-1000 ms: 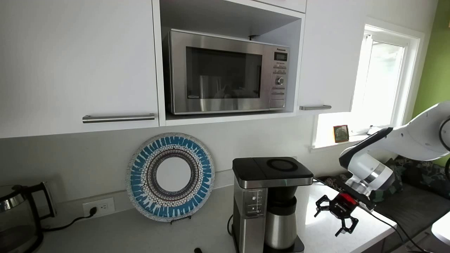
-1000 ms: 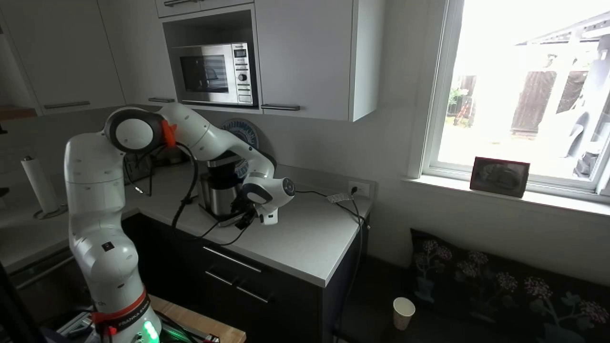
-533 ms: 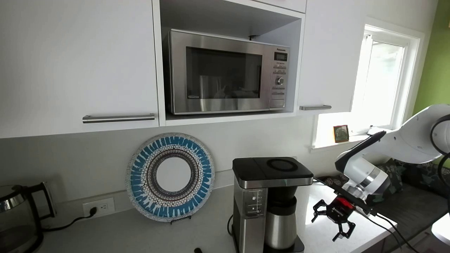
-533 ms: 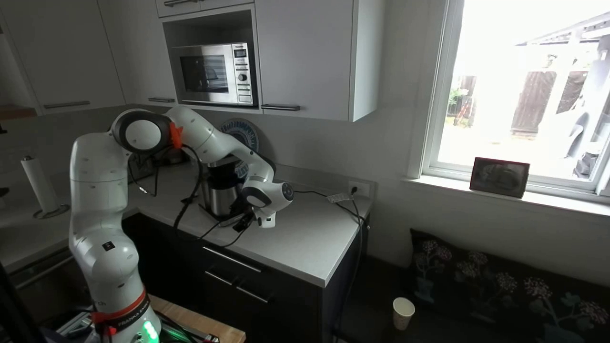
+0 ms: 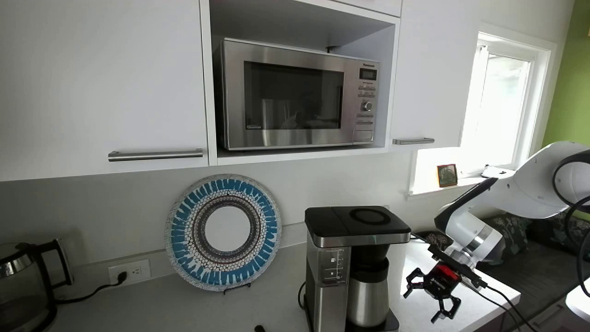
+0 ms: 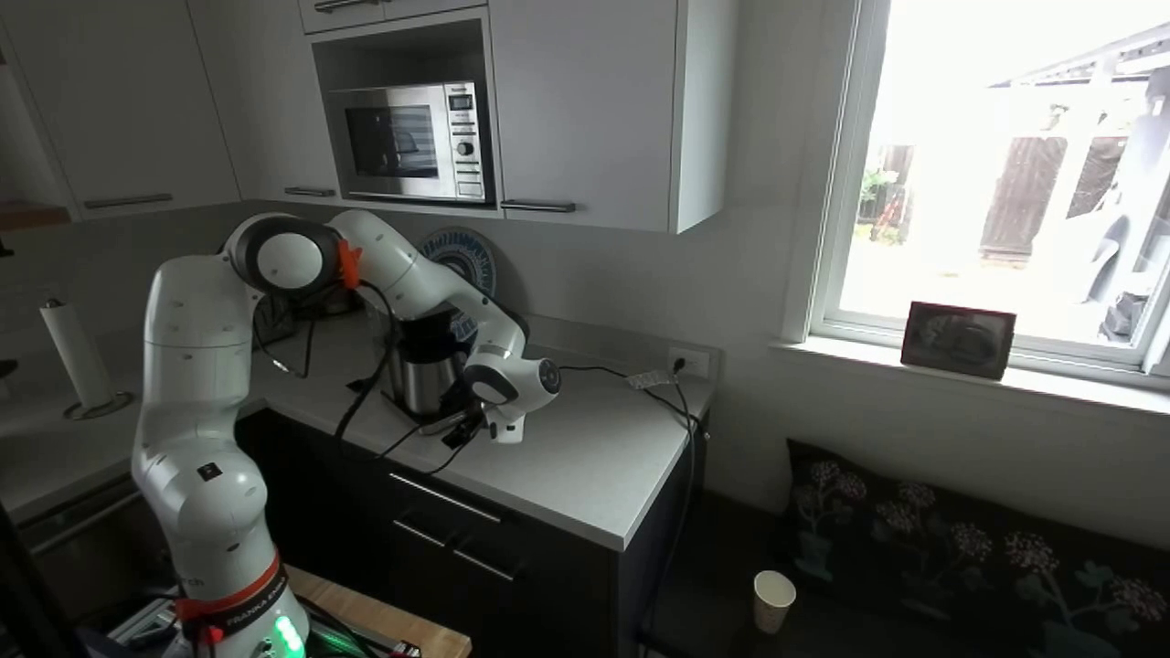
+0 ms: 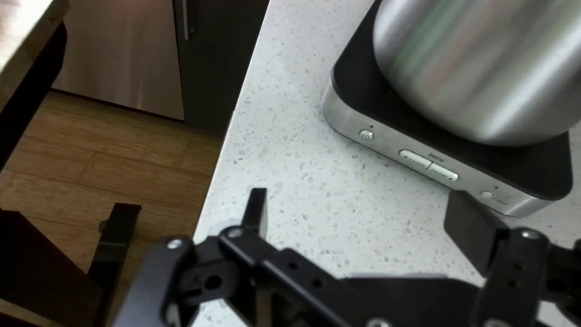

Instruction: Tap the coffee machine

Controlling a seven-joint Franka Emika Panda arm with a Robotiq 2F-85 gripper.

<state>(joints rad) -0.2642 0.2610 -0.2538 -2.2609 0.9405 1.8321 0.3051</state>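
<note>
The coffee machine (image 5: 329, 267) stands upright on the counter, with a flat black top and a steel carafe (image 5: 368, 295). In an exterior view the arm partly hides it, but its carafe (image 6: 422, 386) shows. In the wrist view its silver base front (image 7: 386, 138) with the brew buttons (image 7: 429, 164) is at the upper right, under the carafe. My gripper (image 5: 419, 308) is open and empty, beside the machine's carafe side and apart from it. In the wrist view the gripper (image 7: 358, 202) has its jaws wide apart over the counter; the right finger (image 7: 472, 227) overlaps the base's lower edge in the picture.
The microwave (image 5: 299, 97) sits in a cabinet niche above. A round patterned plate (image 5: 226, 272) leans on the wall, and a glass kettle (image 5: 25, 286) stands at the far end. The counter's front edge (image 7: 238, 106) runs past the gripper. A cord (image 6: 599, 369) crosses the counter.
My gripper has moved closer to the coffee machine and slightly lower, leftward in an exterior view. The arm's elbow has shifted a little. The gripper stays open, and the coffee machine has not moved.
</note>
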